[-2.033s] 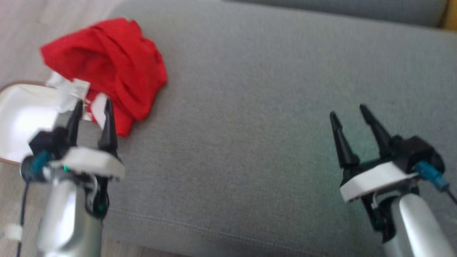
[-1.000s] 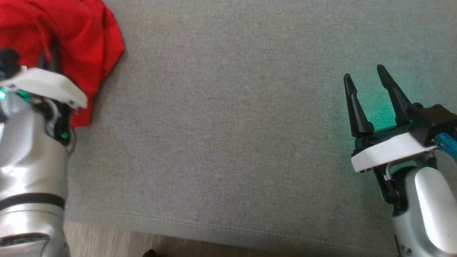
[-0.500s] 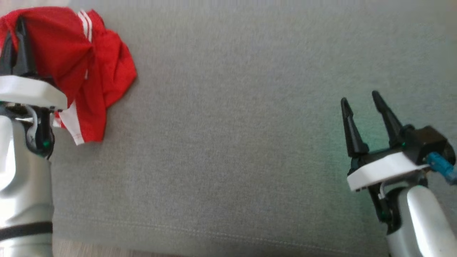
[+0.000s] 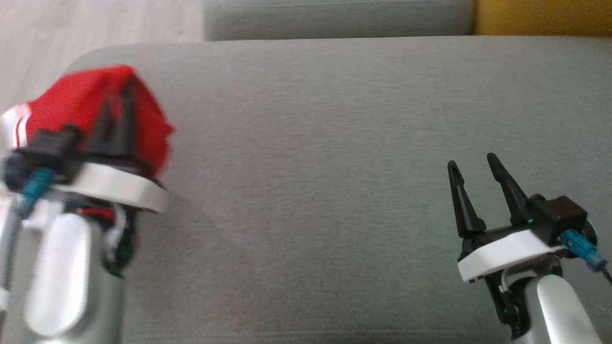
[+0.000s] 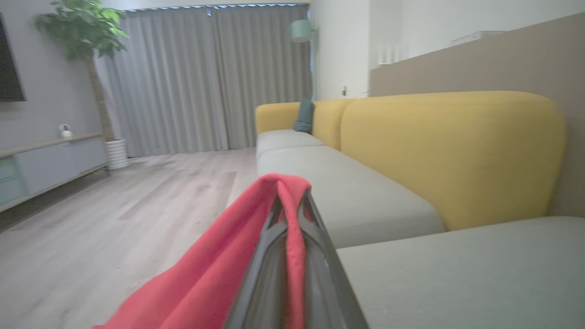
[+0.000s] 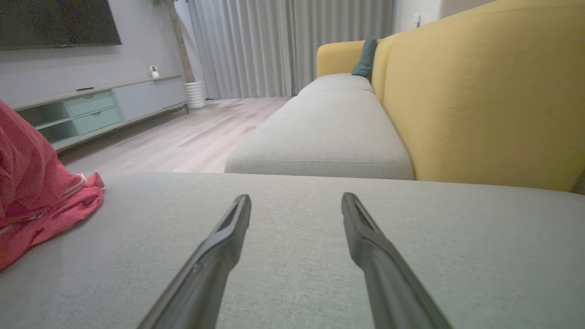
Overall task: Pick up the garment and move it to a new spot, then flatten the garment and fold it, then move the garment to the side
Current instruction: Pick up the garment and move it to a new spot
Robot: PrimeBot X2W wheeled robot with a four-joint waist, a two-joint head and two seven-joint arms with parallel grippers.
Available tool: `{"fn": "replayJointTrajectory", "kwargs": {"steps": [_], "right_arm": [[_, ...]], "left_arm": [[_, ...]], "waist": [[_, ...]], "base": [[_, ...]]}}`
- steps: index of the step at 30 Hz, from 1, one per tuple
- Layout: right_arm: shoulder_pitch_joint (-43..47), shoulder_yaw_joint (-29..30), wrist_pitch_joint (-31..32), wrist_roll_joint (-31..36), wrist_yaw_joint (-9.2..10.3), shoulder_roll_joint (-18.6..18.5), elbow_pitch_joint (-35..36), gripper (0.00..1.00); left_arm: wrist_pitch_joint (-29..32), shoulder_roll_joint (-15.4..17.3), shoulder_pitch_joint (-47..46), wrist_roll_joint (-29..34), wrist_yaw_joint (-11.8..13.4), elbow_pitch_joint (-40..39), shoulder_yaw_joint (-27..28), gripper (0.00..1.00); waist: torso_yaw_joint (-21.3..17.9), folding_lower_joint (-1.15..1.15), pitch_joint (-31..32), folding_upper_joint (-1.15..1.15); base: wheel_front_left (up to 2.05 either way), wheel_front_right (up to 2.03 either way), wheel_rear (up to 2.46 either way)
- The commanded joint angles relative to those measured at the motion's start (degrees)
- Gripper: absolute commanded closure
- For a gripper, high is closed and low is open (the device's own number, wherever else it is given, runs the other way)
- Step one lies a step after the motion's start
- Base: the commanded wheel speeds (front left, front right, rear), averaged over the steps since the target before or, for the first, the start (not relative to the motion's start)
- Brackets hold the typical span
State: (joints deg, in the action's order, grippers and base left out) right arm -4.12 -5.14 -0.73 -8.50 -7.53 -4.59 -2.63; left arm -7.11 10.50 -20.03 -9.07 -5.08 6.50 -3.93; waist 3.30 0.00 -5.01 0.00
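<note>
Nothing to read at this moment: no lettering, label, brand, number or sign is legible. The red garment carries plain white stripes at its edge and no print that can be made out, and the grey sofa fabric is bare of any tag or marking.

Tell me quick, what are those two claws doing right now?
The left gripper is closed, holding the garment.
The right gripper is open, holding nothing.
</note>
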Motion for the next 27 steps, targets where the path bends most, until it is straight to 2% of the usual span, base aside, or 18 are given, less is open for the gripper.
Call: {"fn": "replayJointTrajectory", "kwargs": {"steps": [1,5,10,20,26,27], "right_arm": [[-1.1,-1.2,0.1,-0.2,0.04,-0.1,2.4,0.00],[-1.4,-1.4,0.2,0.0,0.04,0.1,3.6,0.00],[-2.7,-1.9,-0.2,-0.3,0.04,0.5,4.6,0.00],[-4.4,-1.3,-3.1,-1.8,0.04,1.5,5.1,0.00],[-5.2,-1.4,-5.1,-3.2,0.04,1.7,4.0,0.00],[-5.4,-1.5,-5.5,-3.5,0.04,1.7,3.8,0.00]], "left_arm": [[0.4,0.7,-1.9,0.2,-0.1,-2.9,0.7,1.00],[1.7,-2.1,-0.8,-0.1,-0.8,-4.5,-4.2,1.00],[2.0,-4.5,-2.7,-0.8,-1.4,-2.6,-9.6,1.00],[1.0,-7.4,-13.5,-2.7,-2.1,5.3,-22.4,1.00],[4.5,-7.5,-15.0,-4.5,-2.2,12.3,-28.7,1.00],[5.1,-7.6,-15.2,-4.7,-2.2,13.3,-29.5,0.94]], "waist": [[-3.0,0.00,0.6,0.00],[-7.3,0.00,-0.6,0.00],[-13.5,0.00,-3.2,0.00],[-22.8,0.00,-12.9,0.00],[-23.8,0.00,-16.6,0.00],[-23.8,0.00,-17.0,0.00]], "base": [[0.00,0.00,0.00],[0.00,0.00,0.00],[0.00,0.00,0.00],[0.00,0.00,0.00],[0.00,0.00,0.00],[0.00,0.00,0.00]]}}
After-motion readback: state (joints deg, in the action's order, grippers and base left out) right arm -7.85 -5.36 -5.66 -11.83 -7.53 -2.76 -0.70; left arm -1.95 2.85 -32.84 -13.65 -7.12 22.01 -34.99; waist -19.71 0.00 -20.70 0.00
